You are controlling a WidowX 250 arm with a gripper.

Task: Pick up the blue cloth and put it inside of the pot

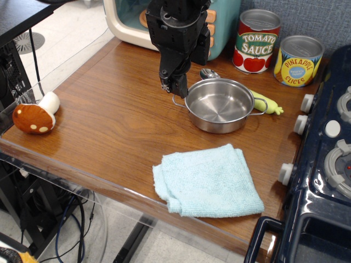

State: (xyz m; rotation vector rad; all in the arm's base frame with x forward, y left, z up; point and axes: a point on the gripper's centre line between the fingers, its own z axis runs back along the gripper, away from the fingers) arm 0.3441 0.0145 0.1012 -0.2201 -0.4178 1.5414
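Blue cloth (208,181) lay folded near front table (109,126) edge, well apart from empty pot (219,104), soft and limp so likely best pinched at a raised fold; gripper (174,85) hung beside pot's left handle, fingers open, holding nothing.

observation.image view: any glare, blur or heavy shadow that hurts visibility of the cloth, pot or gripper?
In observation.image, the blue cloth is evenly lit and sharp, its terry texture readable; the pot shows bright reflections inside but its rim stays clear; the gripper is dark against the wooden table, so its jaw state is hard to read; shadows are soft, and no motion blur shows.
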